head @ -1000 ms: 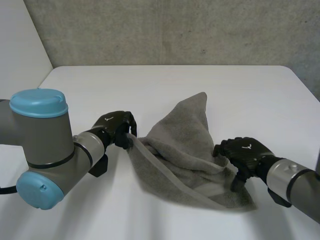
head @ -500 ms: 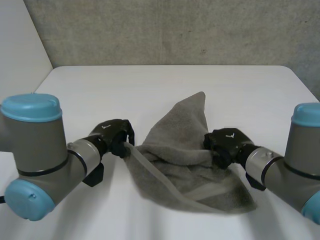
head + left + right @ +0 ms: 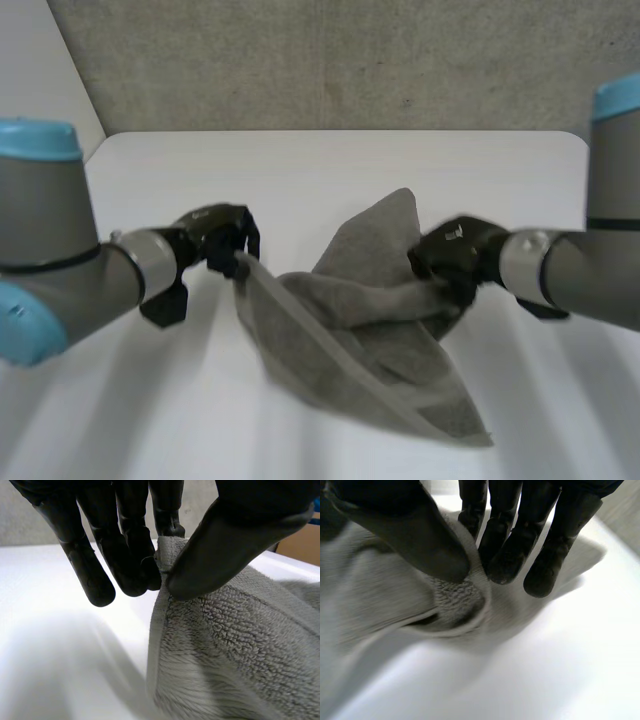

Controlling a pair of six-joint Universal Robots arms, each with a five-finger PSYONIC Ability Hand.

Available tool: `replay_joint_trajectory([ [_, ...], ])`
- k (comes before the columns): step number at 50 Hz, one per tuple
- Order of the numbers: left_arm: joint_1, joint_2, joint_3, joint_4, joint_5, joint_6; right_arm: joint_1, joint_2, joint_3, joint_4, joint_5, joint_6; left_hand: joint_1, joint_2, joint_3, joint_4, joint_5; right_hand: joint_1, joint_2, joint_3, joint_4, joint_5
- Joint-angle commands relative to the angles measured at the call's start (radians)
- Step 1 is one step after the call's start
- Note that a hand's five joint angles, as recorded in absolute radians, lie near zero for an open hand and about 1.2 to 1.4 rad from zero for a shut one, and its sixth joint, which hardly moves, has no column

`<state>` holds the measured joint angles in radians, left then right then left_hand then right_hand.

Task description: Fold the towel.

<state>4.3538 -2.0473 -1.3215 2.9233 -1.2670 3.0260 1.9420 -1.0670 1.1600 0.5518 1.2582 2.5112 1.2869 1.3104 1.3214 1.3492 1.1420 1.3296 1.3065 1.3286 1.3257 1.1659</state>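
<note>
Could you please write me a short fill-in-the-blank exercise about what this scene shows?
1. The towel is ____ in colour.
2. It rests partly on a ____ table.
3. The left hand pinches it between its fingers and its ____.
4. The right hand is shut on the ____.
Missing words: grey; white; thumb; towel.

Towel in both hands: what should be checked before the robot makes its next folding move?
1. Left hand pinches a towel corner: ok.
2. Right hand pinches the towel's edge: ok.
3. Towel stretched flat between the hands: not ok, it is bunched and sagging.
4. Part of the towel rests on the table: ok.
5. Where the other corners lie: cannot tell, the cloth is crumpled.
</note>
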Motion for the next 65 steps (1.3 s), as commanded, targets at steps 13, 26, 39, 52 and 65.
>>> replay_joint_trajectory([
  [13, -0.025, -0.001, 0.858, 0.161, -0.126, -0.153, -0.012, -0.192, -0.367, -0.693, 0.201, 0.511, 0.109, 0.086, 0.075, 0.047, 0.08, 0.067, 0.09, 0.068, 0.071, 0.056],
  [26, 0.075, 0.048, 0.265, 0.267, -0.031, -0.144, -0.092, -0.2, 0.004, -0.662, 0.052, 0.471, 0.109, 0.086, 0.075, 0.047, 0.08, 0.067, 0.09, 0.068, 0.071, 0.056],
  [39, 0.102, 0.036, -0.241, 0.501, 0.133, 0.149, -0.123, -0.113, 0.421, -0.625, -0.046, 0.154, 0.109, 0.086, 0.075, 0.047, 0.08, 0.067, 0.09, 0.068, 0.071, 0.056],
  [52, 0.164, 0.053, -0.337, 0.499, 0.136, 0.241, -0.15, -0.125, 0.527, -0.625, -0.036, 0.116, 0.109, 0.086, 0.075, 0.047, 0.08, 0.067, 0.09, 0.068, 0.071, 0.056],
  [65, 0.181, 0.072, -0.392, 0.511, 0.133, 0.244, -0.141, -0.117, 0.552, -0.656, 0.029, 0.175, 0.109, 0.086, 0.075, 0.047, 0.08, 0.067, 0.09, 0.068, 0.071, 0.056],
])
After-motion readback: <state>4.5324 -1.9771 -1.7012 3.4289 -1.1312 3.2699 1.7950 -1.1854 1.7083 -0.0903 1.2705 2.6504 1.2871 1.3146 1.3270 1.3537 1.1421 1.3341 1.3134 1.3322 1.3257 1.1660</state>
